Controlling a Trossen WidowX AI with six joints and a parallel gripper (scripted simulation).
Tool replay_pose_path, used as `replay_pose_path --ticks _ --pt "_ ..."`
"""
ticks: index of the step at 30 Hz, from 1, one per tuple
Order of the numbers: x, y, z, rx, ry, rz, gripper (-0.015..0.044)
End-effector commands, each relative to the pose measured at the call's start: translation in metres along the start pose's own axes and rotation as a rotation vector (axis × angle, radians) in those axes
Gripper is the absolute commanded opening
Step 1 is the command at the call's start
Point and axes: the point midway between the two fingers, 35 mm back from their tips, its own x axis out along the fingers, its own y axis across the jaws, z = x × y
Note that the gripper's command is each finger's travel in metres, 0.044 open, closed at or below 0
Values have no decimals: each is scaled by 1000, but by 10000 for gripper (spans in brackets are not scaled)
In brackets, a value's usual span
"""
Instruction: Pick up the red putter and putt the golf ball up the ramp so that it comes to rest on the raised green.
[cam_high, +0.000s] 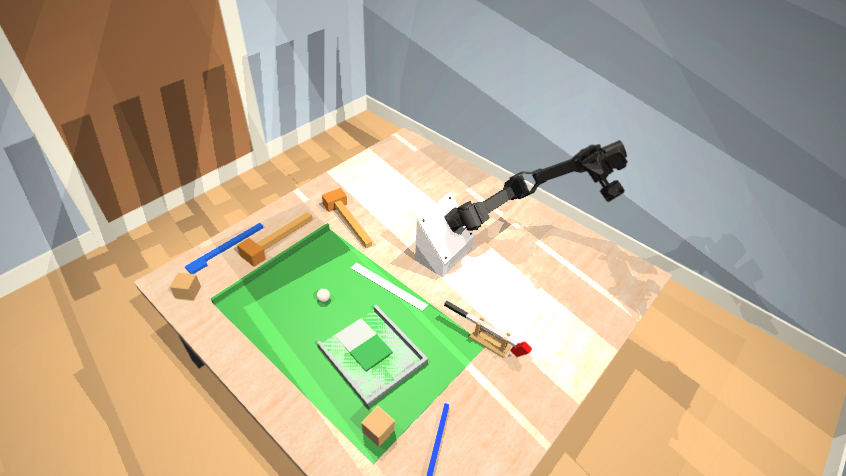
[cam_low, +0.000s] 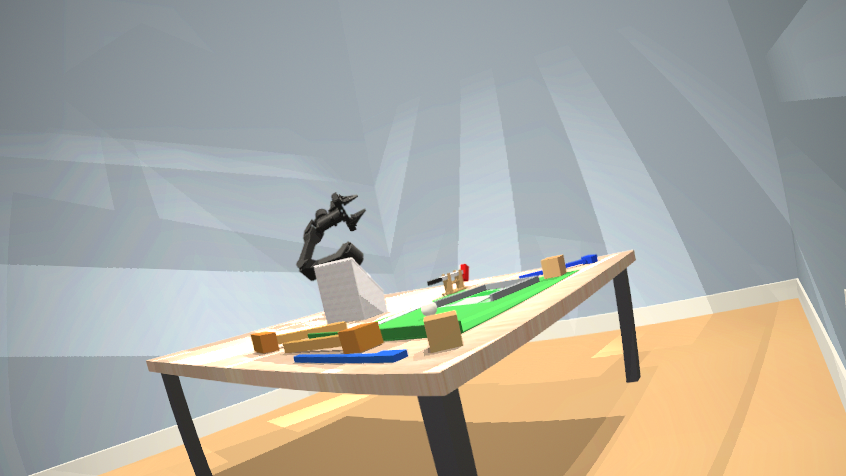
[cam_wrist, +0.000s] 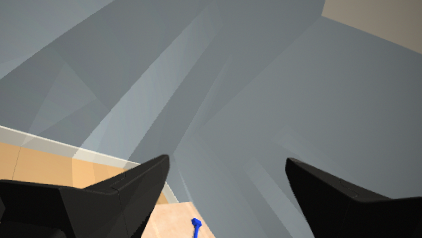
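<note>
The red putter (cam_high: 490, 331) lies across a small wooden stand at the right edge of the green mat (cam_high: 331, 313), with its red head (cam_high: 521, 349) towards the table's near side and its black grip towards the arm's base. It also shows in the exterior view (cam_low: 463, 272). The white golf ball (cam_high: 323, 294) rests on the mat, short of the grey ramp and raised green (cam_high: 371, 353). My gripper (cam_high: 612, 162) is open and empty, raised high in the air far from the table top and pointing away from the mat. Its fingers show in the wrist view (cam_wrist: 227, 165).
Two orange-headed wooden mallets (cam_high: 275, 239) (cam_high: 346, 216) and a blue putter (cam_high: 223, 248) lie beyond the mat. Wooden cubes (cam_high: 185, 285) (cam_high: 378, 425) sit at two mat corners. A white bar (cam_high: 388, 285) lies on the mat. Another blue putter (cam_high: 437, 441) lies at the near edge.
</note>
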Motion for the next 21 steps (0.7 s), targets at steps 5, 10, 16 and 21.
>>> replay_pose_path --ticks 5,10,16,21 --pt "59 -15 -23 -83 167 43 440" --pt "116 -31 -58 -164 341 119 440" --pt "177 -49 -120 -220 543 230 440" --pt "215 -63 -178 -237 691 347 440"
